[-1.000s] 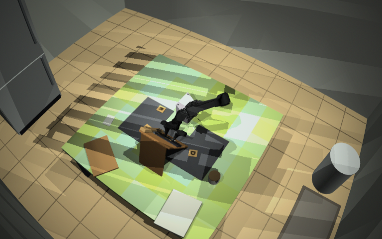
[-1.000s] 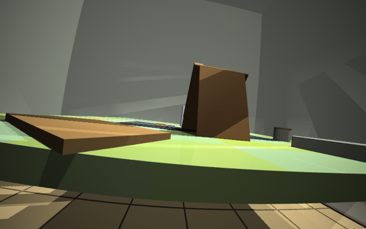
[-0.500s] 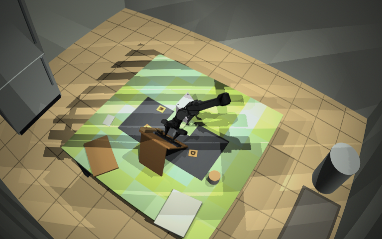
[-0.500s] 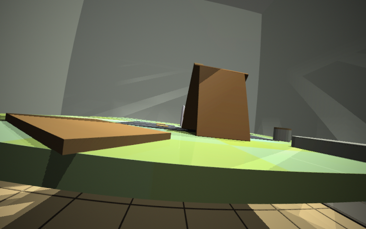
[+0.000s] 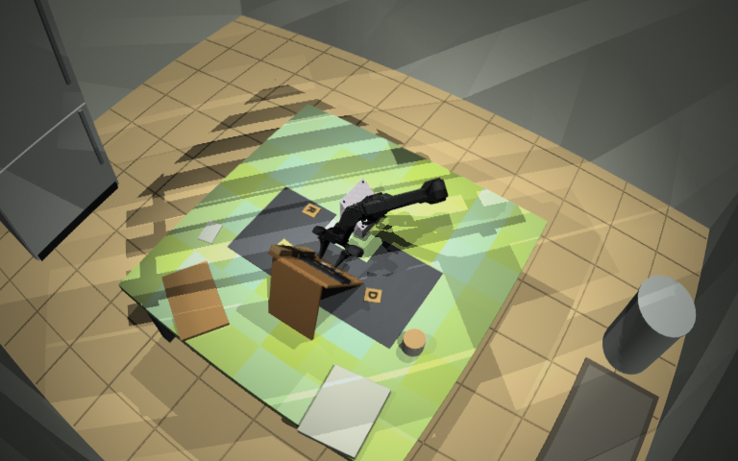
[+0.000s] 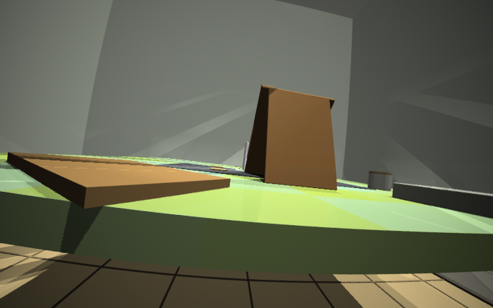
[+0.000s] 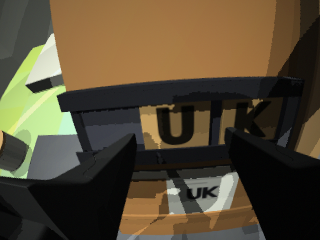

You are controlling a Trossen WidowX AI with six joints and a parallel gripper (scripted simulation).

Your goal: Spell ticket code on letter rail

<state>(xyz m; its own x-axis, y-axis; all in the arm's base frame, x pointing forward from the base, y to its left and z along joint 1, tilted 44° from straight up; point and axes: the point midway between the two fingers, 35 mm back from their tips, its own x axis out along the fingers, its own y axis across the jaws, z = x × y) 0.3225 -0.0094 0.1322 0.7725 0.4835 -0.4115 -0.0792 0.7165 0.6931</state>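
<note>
The letter rail (image 7: 175, 88) runs across the front of the upright brown board (image 5: 293, 296) (image 6: 300, 138) (image 7: 170, 40). In the wrist view a U tile (image 7: 175, 125) sits in the rail, with a K tile (image 7: 252, 120) to its right. A narrow dark gap shows between them. Left of the U is a bare stretch of rail. The white ticket (image 7: 202, 192) below reads UK. My gripper (image 5: 328, 261) (image 7: 180, 136) is open at the rail, its fingers apart on either side of the U. A D tile (image 5: 372, 295) and an R tile (image 5: 310, 209) lie on the dark mat (image 5: 391, 320).
A brown slab (image 5: 195, 301) (image 6: 145, 172) lies near the counter edge to the left of the board. A pale flat box (image 5: 345, 410) lies at the front. A short round tin (image 5: 414, 341) (image 6: 380, 180) (image 7: 12, 152) stands beside the mat. A small white block (image 5: 209, 232) is left of the mat.
</note>
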